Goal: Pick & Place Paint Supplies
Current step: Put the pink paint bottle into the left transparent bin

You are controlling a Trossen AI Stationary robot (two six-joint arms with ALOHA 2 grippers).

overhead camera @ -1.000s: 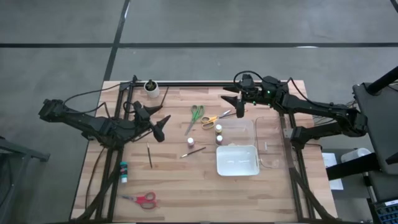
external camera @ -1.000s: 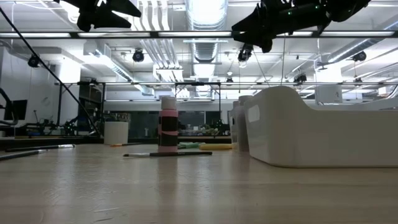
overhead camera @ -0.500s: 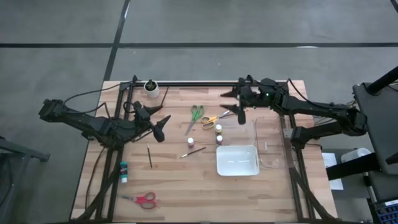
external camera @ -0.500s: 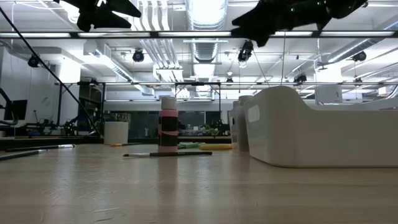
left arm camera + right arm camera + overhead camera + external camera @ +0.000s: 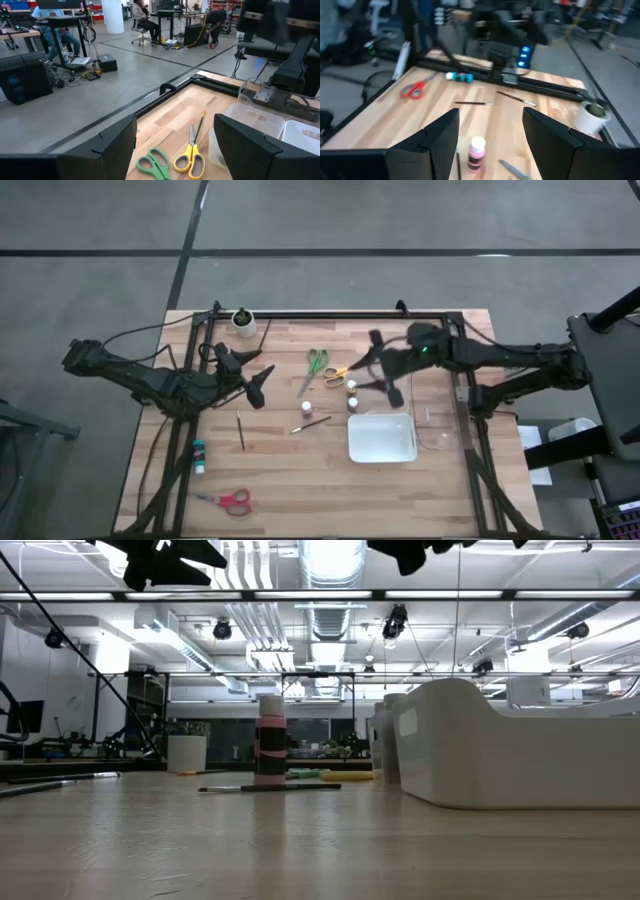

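Note:
Paint supplies lie spread on the wooden table: green scissors, yellow scissors, two small bottles, a pink bottle standing upright, a thin brush, another brush, a teal bottle on its side, and red scissors. My right gripper hovers open above the two small bottles. In its wrist view the pink bottle shows between the fingers, well below them. My left gripper waits open in the air at centre left, pointing toward the scissors.
A white tray sits right of centre with a clear container beside it. A white cup stands at the far edge. A black frame rail runs along the far side. People sit at desks in the room beyond.
My right gripper has swung from the far edge toward the table's near side, over the small bottles. It has stayed at the same height and rolled its wrist, with its fingers staying apart. In the low view it has moved almost out of the top.

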